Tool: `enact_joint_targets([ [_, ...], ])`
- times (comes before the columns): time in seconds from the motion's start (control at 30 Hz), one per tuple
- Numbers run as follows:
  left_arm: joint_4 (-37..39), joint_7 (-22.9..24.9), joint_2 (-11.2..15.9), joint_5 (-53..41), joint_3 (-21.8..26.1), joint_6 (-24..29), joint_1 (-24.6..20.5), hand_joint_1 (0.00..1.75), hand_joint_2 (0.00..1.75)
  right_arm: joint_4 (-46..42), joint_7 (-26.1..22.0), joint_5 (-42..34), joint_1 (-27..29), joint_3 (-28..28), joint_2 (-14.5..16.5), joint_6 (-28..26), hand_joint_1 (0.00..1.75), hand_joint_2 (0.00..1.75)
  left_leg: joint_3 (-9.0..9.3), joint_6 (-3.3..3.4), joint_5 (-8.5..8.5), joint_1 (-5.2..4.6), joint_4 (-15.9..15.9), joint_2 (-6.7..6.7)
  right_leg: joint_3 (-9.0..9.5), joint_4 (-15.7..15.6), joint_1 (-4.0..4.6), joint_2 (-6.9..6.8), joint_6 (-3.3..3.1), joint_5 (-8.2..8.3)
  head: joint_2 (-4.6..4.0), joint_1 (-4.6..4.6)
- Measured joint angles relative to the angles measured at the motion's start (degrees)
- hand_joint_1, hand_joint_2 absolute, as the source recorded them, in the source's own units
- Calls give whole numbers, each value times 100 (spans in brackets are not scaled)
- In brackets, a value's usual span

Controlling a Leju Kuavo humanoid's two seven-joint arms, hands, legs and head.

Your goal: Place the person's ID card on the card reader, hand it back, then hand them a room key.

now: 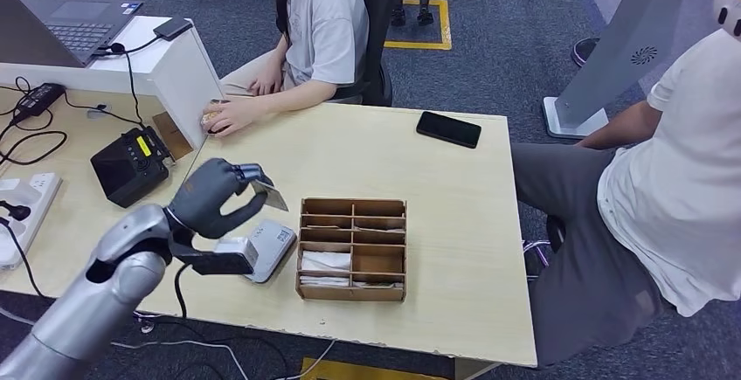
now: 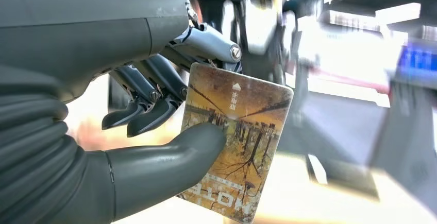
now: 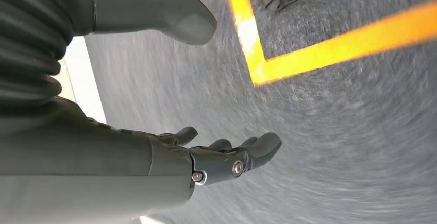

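Note:
My left hand (image 1: 212, 198) hovers over the wooden table and pinches a card (image 1: 269, 194) between thumb and fingers. Up close the card (image 2: 234, 144) shows a yellow-brown tree picture with the word HOTEL, with my thumb (image 2: 198, 141) pressed on its face. The white card reader (image 1: 266, 249) lies on the table just below and to the right of that hand. A person in a white shirt (image 1: 323, 22) sits at the far side, one hand (image 1: 225, 116) resting on the table. My right hand (image 3: 227, 157) hangs above grey carpet with fingers apart and nothing in it.
A wooden compartment box (image 1: 352, 248) with white cards stands right of the reader. A black phone (image 1: 448, 128) lies at the far right of the table. A black device (image 1: 131, 166), a laptop (image 1: 74, 22) and cables sit at the left. A second person (image 1: 673, 188) sits on the right.

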Motion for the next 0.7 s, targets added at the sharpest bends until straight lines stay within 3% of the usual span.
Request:
enact_joint_targets([
  [0.1,-305,240,344,370,315,-462,-702,175,175,14,18,-3361,54,2016,-142,-43,0,175,-4,-4,5,8,1,5,-8,1,5,5,-11,9,0,4],
  [0.17,-441,445,562,670,452,-725,-1230,175,175,22,23,-4525,72,3126,-213,-28,0,175,-6,-4,5,12,2,10,-12,1,6,9,-15,12,0,3],
  [0.23,-527,638,734,956,567,-937,-1701,175,175,41,49,-4496,89,3784,-240,-7,0,175,-5,-5,5,10,3,10,-13,1,6,9,-16,13,0,1],
  [0.37,-548,828,867,878,735,-772,-2039,175,175,69,95,-3163,107,4492,-243,-6,0,175,-2,-5,4,8,-1,16,-16,1,5,15,-17,11,0,1],
  [0.57,394,963,616,-1069,751,1024,-1636,175,175,71,59,-2929,105,4884,-244,16,0,175,-2,-6,5,5,-2,18,-18,1,4,16,-19,10,0,2],
  [0.7,1252,1064,420,-1655,751,1569,-1539,175,175,72,59,-2865,107,4972,-245,18,0,175,-3,-8,8,6,-1,20,-18,1,4,18,-19,14,0,2],
])
